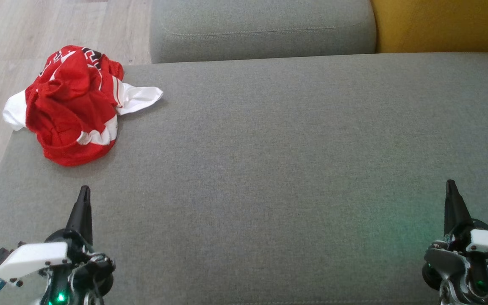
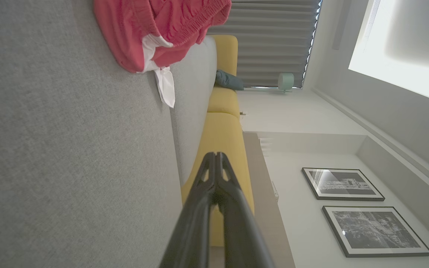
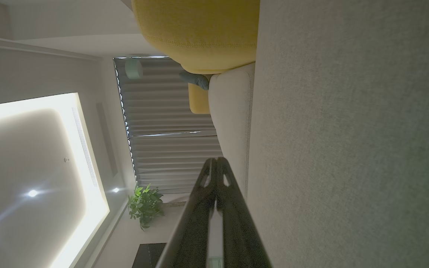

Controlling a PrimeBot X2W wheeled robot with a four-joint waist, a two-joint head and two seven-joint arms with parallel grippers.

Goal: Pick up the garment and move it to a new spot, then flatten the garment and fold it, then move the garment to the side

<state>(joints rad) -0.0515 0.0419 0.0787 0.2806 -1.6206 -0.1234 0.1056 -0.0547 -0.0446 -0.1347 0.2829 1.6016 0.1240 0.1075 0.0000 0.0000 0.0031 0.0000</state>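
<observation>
shirt (image 1: 72, 106): red and white, scrunched in a heap at the far left corner of the sofa seat (image 1: 269, 148). One white bit seems to hang off the left edge, hard to be sure from up here.
left claw (image 1: 84, 189): by the front left corner, clenched tight with nothing in it, well short of the shirt
sofa seat: grey, the wide flat middle looks like a decent landing spot
right claw (image 1: 450, 184): front right corner, also pinched closed and empty, well apart from the shirt
risk: tbh if the left claw goes in without opening, it just shoves the heap off that corner onto the floor
other risk: pinching only a top fold could let it slip out mid-carry
</observation>
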